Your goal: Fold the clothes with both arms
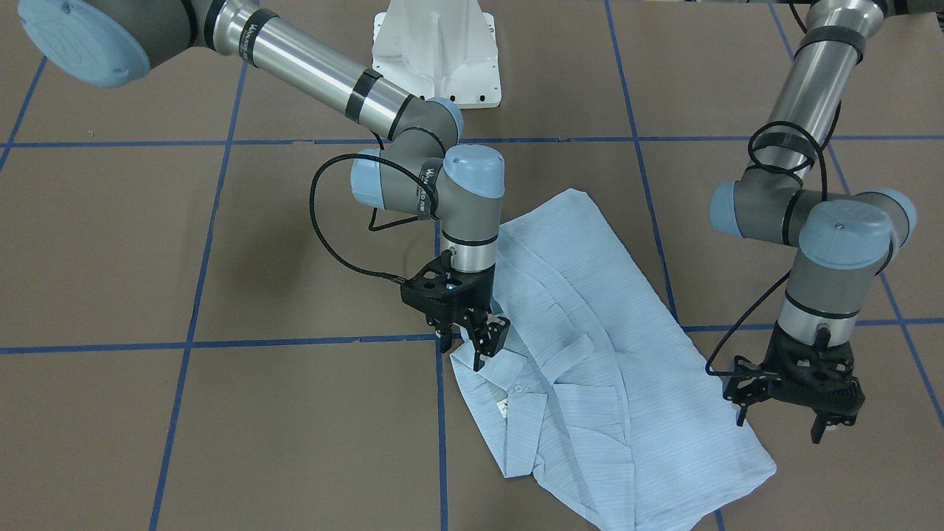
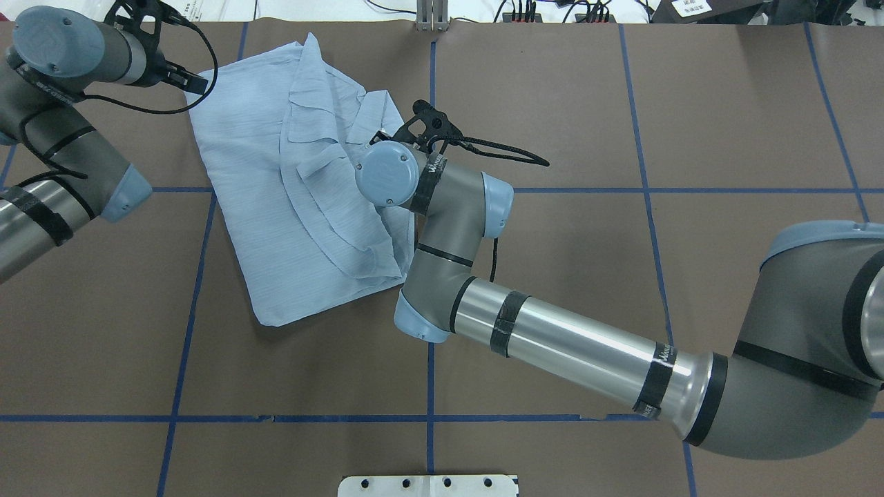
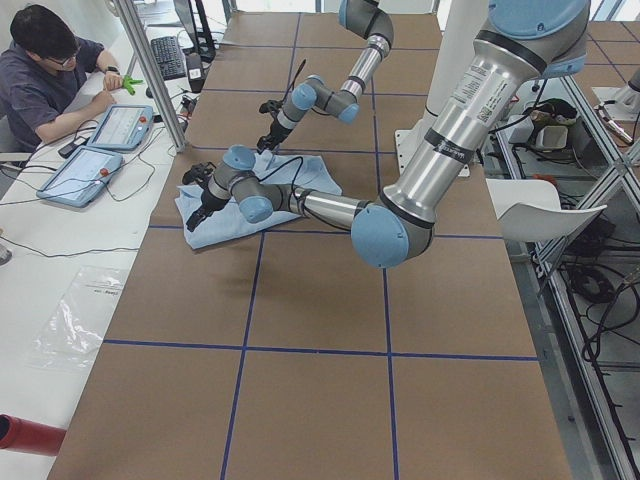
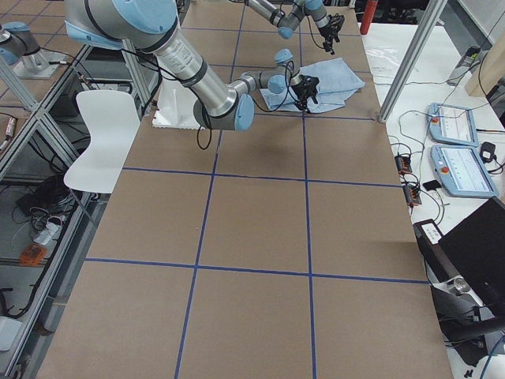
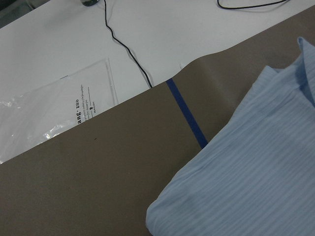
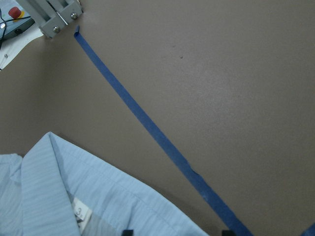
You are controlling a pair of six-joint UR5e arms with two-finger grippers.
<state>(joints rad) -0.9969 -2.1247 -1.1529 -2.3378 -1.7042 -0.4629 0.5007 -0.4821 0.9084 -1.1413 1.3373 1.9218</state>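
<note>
The light blue striped shirt point(image 1: 590, 369) lies loosely folded on the brown table, collar and label towards the operators' side; it also shows in the overhead view point(image 2: 290, 186). My right gripper point(image 1: 464, 350) is open and hovers just above the shirt's edge beside the collar. The right wrist view shows the collar and label point(image 6: 78, 211) under its spread fingertips point(image 6: 127, 232). My left gripper point(image 1: 779, 424) is open and empty, above bare table beside the shirt's other side edge. The left wrist view shows a shirt corner point(image 5: 236, 196).
The white pedestal base point(image 1: 435, 51) stands at the table's robot side. Blue tape lines point(image 1: 221, 343) grid the brown table. A plastic bag point(image 5: 49, 118) and cables lie on the white bench beyond the table edge. An operator point(image 3: 40, 70) sits there with tablets.
</note>
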